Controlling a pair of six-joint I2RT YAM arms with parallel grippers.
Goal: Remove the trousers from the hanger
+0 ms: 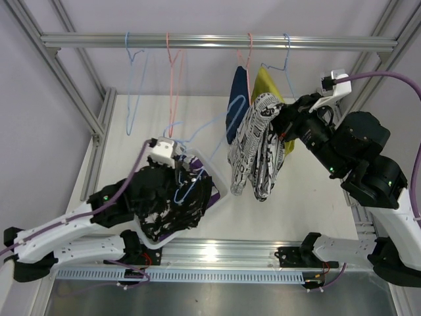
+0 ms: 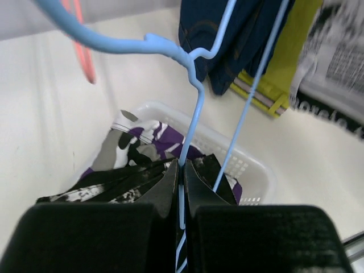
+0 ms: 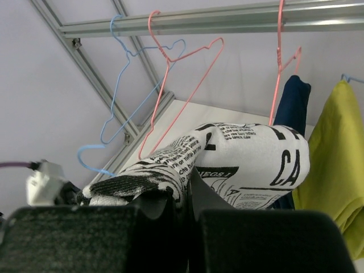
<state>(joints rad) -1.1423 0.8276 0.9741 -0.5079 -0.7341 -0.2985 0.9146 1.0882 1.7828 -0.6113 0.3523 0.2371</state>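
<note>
My left gripper (image 1: 184, 179) is shut on the wire of a blue hanger (image 2: 193, 79) and holds it over the white basket (image 2: 250, 165). The basket holds the purple-grey-white camouflage trousers (image 2: 145, 136) and the black-and-white splotched trousers (image 1: 168, 220). My right gripper (image 1: 281, 126) is shut on the white trousers with black print (image 3: 250, 153), which hang from it below the rail (image 1: 253, 158). The navy trousers (image 1: 235, 105) hang on a pink hanger (image 3: 280, 62). The mustard yellow trousers (image 1: 268, 82) hang on a blue hanger (image 1: 287, 56).
A metal rail (image 1: 217, 42) crosses the back. An empty blue hanger (image 1: 129, 59) and an empty pink hanger (image 1: 173, 62) hang on it at the left. Frame posts (image 1: 62, 72) stand at both sides. The basket (image 1: 220, 181) sits left of centre.
</note>
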